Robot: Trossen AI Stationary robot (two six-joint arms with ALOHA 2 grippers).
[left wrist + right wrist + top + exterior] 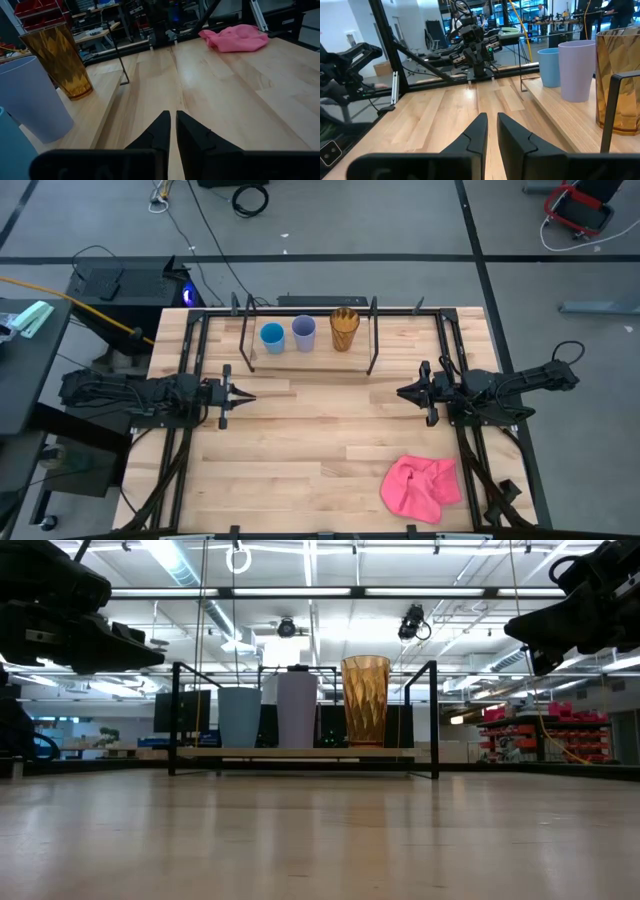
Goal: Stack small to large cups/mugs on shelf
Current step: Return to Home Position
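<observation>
Room: grey floor with loose cables all round, and racks and ceiling lights beyond. The table (320, 440) is light wood, bare except for a pink cloth (420, 485) near the right arm's base.

The shelf (310, 360) stands mid-table at the edge away from the cloth. Its long axis runs left to right, parallel to the line between the arms.

Three cups stand upright on its board, side by side and not nested: amber cup (344, 328) rightmost, lavender cup (304, 332) in the middle, blue cup (272, 336) leftmost.

The left hand (245, 394) and right hand (401, 391) hover tip to tip, well apart, both short of the shelf. Each has its fingers pressed together on nothing. The blue cup lies nearer the left hand, the amber nearer the right.

We judge that the row already reads small to large.
</observation>
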